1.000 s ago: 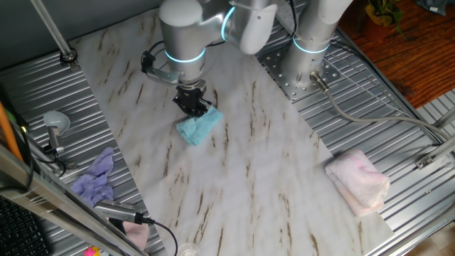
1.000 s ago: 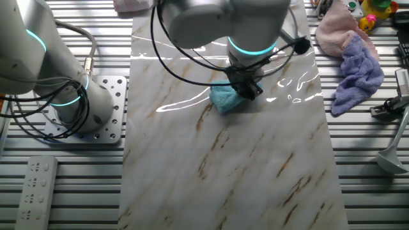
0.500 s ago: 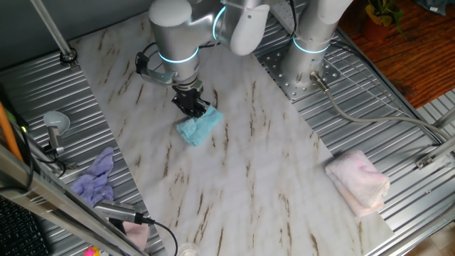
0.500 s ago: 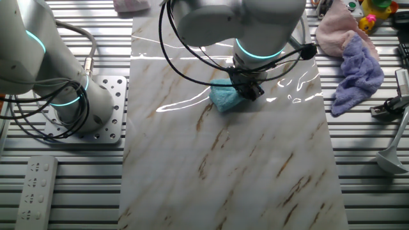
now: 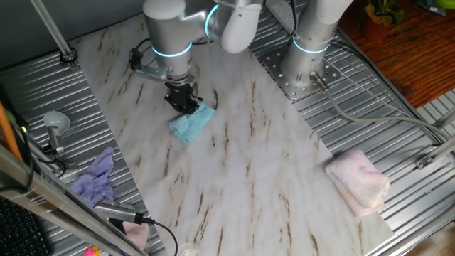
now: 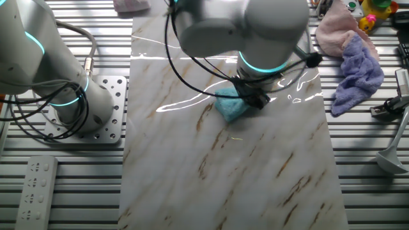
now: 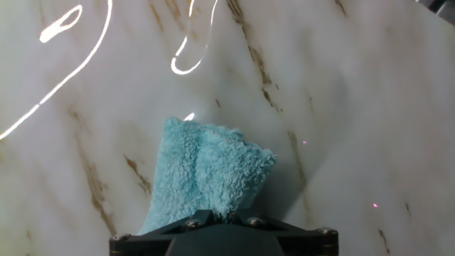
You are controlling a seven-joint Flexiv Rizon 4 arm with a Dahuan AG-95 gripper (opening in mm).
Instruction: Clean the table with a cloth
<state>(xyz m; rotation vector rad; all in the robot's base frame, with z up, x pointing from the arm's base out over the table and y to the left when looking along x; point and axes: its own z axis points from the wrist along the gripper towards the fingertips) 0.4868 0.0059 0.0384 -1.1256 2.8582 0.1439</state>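
Observation:
The turquoise cloth lies bunched on the white marble table, pressed down under my gripper. The gripper is shut on the cloth's upper edge. In the other fixed view the cloth sticks out to the left below the gripper, on the table. In the hand view the cloth spreads forward from the gripper, whose black jaws pinch its near end; the table fills the view around it.
A pale pink towel lies at the table's right end. A lavender rag lies on the ribbed metal to the left, also seen in the other fixed view. The arm's base stands behind the table. A power strip lies on the metal.
My gripper has slid the cloth along the table, to the left and a little away in one fixed view, to the right in the other. The grip has not changed.

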